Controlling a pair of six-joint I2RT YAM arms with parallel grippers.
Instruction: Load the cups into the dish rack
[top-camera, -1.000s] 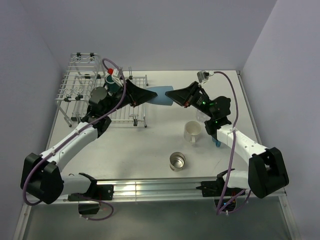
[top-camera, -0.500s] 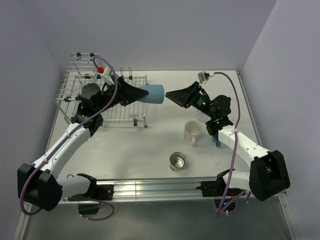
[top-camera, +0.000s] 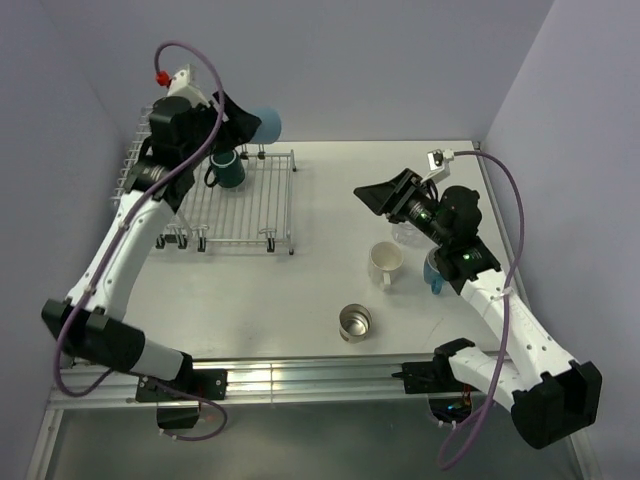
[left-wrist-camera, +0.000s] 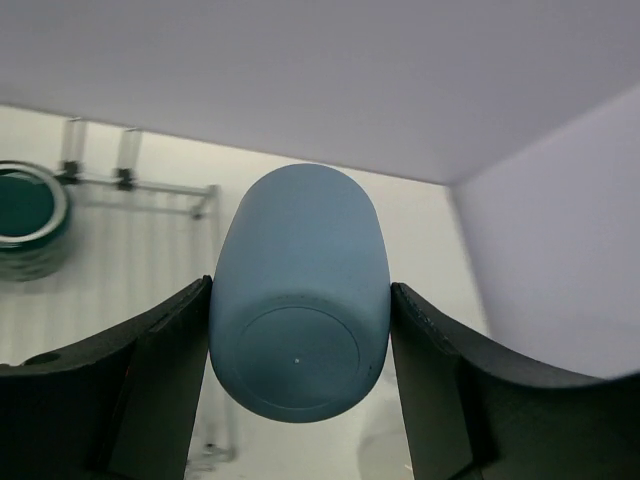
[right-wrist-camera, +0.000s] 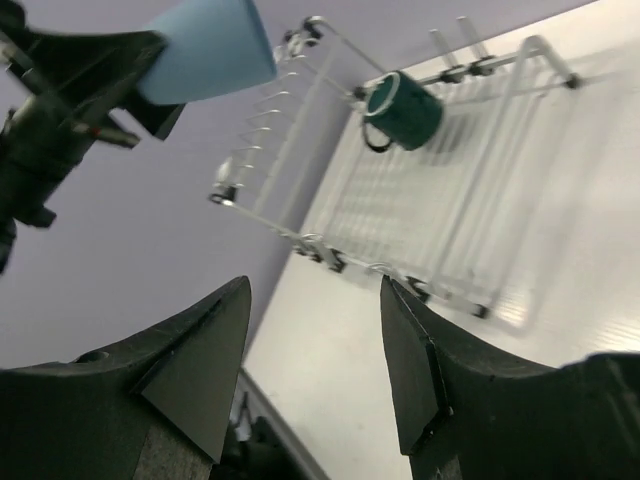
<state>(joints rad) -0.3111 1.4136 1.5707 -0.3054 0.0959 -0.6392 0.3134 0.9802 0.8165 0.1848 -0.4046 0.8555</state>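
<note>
Left fingers (left-wrist-camera: 160, 370) clamp the blue tumbler (top-camera: 263, 124) by its sides, high over the far edge of the dish rack (top-camera: 250, 212). The tumbler's long axis is near level, base toward the wrist, rim pointing right. A dark teal mug (top-camera: 227, 170) sits in the rack. Right fingers (right-wrist-camera: 190, 360) hang apart, empty, above the counter (top-camera: 300, 290) near the cream mug (top-camera: 385, 262).

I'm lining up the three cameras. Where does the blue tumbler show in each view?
Top external: blue tumbler upper left, over the dish rack's far edge.
Left wrist: centre of frame, base toward the camera, clamped in the left tool.
Right wrist: top left corner.
Shared landmark: the dark teal mug in the rack, seen in all three.
</note>
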